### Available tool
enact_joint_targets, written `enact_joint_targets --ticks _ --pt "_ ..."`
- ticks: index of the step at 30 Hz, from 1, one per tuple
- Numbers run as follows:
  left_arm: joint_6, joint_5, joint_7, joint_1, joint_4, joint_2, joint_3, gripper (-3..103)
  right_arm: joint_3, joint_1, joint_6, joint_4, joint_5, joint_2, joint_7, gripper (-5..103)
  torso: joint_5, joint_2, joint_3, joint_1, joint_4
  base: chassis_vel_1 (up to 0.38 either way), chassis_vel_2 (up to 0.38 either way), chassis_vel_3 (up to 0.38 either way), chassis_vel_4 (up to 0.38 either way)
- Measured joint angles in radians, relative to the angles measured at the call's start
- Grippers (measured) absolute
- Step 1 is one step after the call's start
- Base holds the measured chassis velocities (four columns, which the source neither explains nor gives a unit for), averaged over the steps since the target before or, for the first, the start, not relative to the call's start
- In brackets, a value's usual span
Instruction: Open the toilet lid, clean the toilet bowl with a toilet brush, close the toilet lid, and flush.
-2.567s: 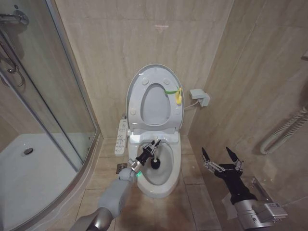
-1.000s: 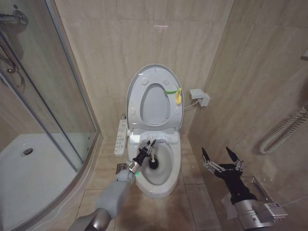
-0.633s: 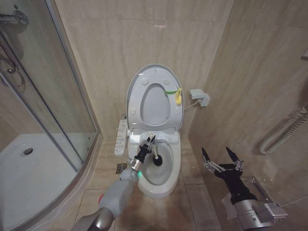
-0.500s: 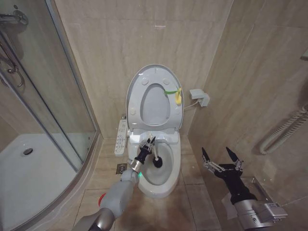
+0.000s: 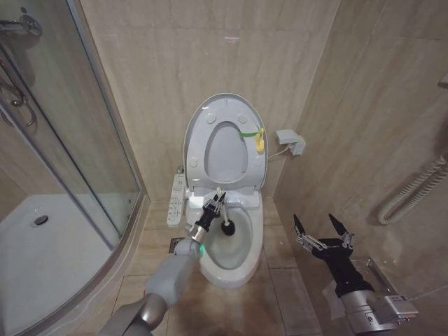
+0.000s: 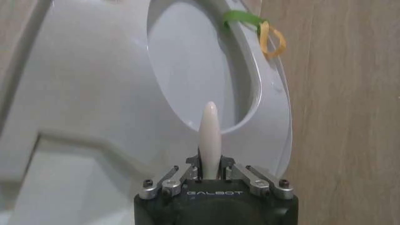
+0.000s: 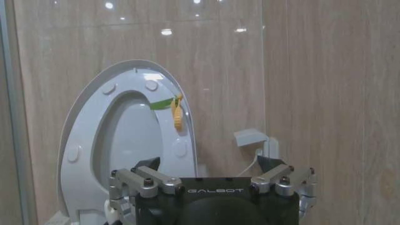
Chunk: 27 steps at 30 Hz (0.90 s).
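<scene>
The toilet lid (image 5: 225, 150) stands upright against the wall with the ring seat folded up in front of it and a yellow-green tag (image 5: 256, 136) at its edge. Below it the white toilet bowl (image 5: 231, 262) lies uncovered. My left gripper (image 5: 215, 201) is over the bowl's back rim, shut on the toilet brush's white handle (image 6: 209, 133). The dark bristle head (image 5: 227, 225) sits inside the bowl near its back. In the left wrist view, the lid (image 6: 181, 70) is behind the handle. My right gripper (image 5: 320, 227) hangs open, low, to the right of the toilet, facing the lid (image 7: 128, 140).
A white button panel (image 5: 177, 199) sticks out on the bowl's left side. The glass shower enclosure (image 5: 77, 154) and its tray (image 5: 49, 245) take up the left. A wall socket box (image 5: 290, 142) and a corrugated hose (image 5: 413, 189) sit on the right walls. A floor drain (image 5: 175, 244) lies left of the bowl.
My left gripper has moved the brush from the middle of the bowl up toward its back rim. The right arm has stayed still.
</scene>
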Motion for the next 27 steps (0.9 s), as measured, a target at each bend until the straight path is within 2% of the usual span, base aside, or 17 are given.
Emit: enact_joint_targets --ticks 5,10,11,12,18,27 --pt "0.013 -0.013 0.014 0.045 0.006 0.003 0.004 19 0.0 0.0 0.0 0.0 0.0 0.0 0.0 100 0.0 0.0 0.0 0.0 0.0008 0.0 0.0 0.0 0.0" --pt "0.034 -0.013 0.022 0.096 -0.056 0.04 0.006 19 0.0 0.0 0.0 0.0 0.0 0.0 0.0 100 -0.0004 0.0 0.0 0.0 0.0008 0.0 0.0 0.0 0.0" --pt "0.043 -0.014 0.02 0.099 -0.075 0.048 0.007 19 0.0 0.0 0.0 0.0 0.0 0.0 0.0 100 -0.0006 0.0 0.0 0.0 0.0012 0.0 0.0 0.0 0.0" --pt "0.048 -0.015 0.02 0.097 -0.088 0.053 0.006 19 0.0 0.0 0.0 0.0 0.0 0.0 0.0 100 -0.0001 0.0 0.0 0.0 0.0005 0.0 0.0 0.0 0.0" --pt "0.063 -0.024 0.01 0.061 -0.119 0.049 0.007 19 0.0 0.0 0.0 0.0 0.0 0.0 0.0 100 0.0001 0.0 0.0 0.0 0.0 0.0 0.0 0.0 0.0" --pt "0.045 -0.029 0.032 0.054 -0.035 0.003 0.009 19 0.0 0.0 0.0 0.0 0.0 0.0 0.0 100 0.0 0.0 0.0 0.0 0.0006 0.0 0.0 0.0 0.0"
